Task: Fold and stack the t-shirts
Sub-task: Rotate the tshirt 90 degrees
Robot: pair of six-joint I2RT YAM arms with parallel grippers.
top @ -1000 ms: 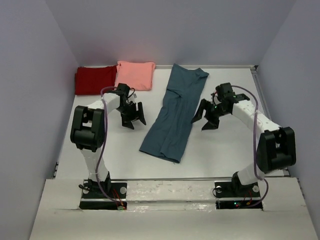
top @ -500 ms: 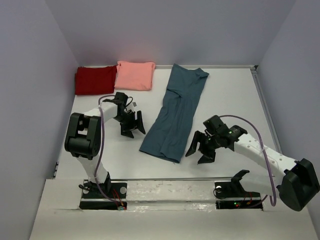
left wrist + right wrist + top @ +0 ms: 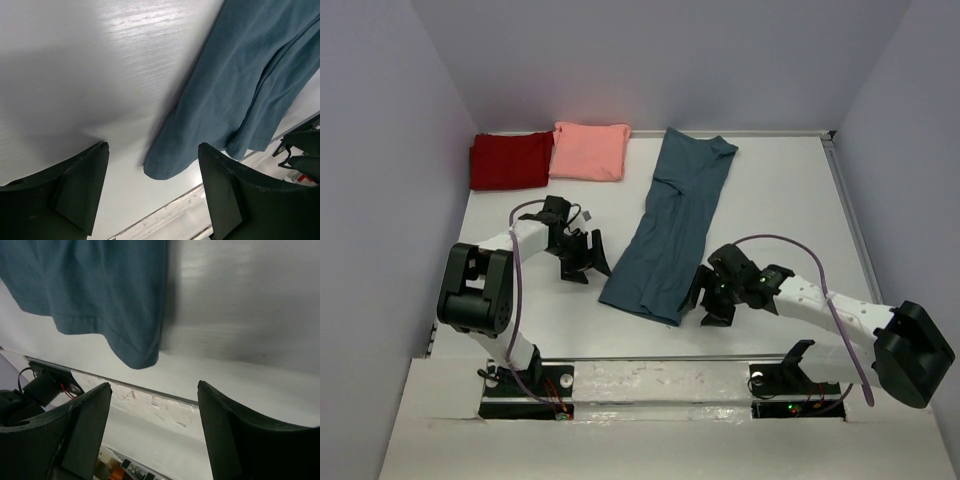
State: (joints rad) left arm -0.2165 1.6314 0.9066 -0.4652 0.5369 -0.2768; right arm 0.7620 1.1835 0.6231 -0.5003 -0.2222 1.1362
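While the teal-blue t-shirt point(image 3: 670, 230) lies as a long strip, wrist views cut off its far end; left gripper point(image 3: 585, 264) & right gripper point(image 3: 704, 304) are spread wide, empty, near its hem.

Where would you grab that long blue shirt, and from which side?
Probably by its two near hem corners, coming in low from the outer sides. The blue shirt lies flat as a long strip, its hem nearest the arms, and the open left gripper and right gripper sit beside those corners.
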